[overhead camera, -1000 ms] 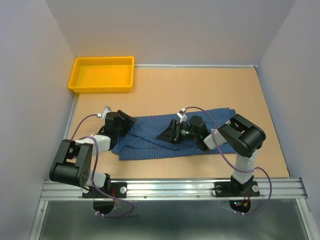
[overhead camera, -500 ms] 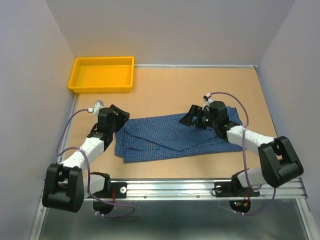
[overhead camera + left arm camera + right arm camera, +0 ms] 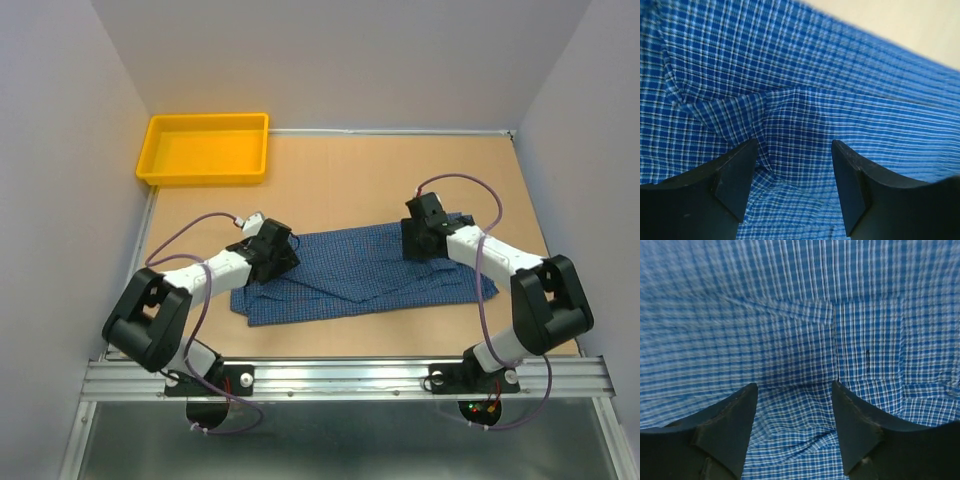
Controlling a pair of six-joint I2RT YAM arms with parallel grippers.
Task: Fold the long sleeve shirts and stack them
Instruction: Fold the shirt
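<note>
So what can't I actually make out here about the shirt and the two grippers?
Shirt collar, buttons, sleeves: top view too small; wrist views show only close-up checked cloth.
Left gripper: fingers apart, but contact with the cloth is unclear; in the top view its own wrist hides the tips.
Right gripper: same; cloth at left of its view is blurred.

The blue checked shirt [image 3: 350,275] lies partly folded, wrinkled.

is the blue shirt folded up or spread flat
Partly folded: the shirt lies as a long narrow band across the table, with overlapping layers and creases showing. It is not yet a compact stack.
</note>
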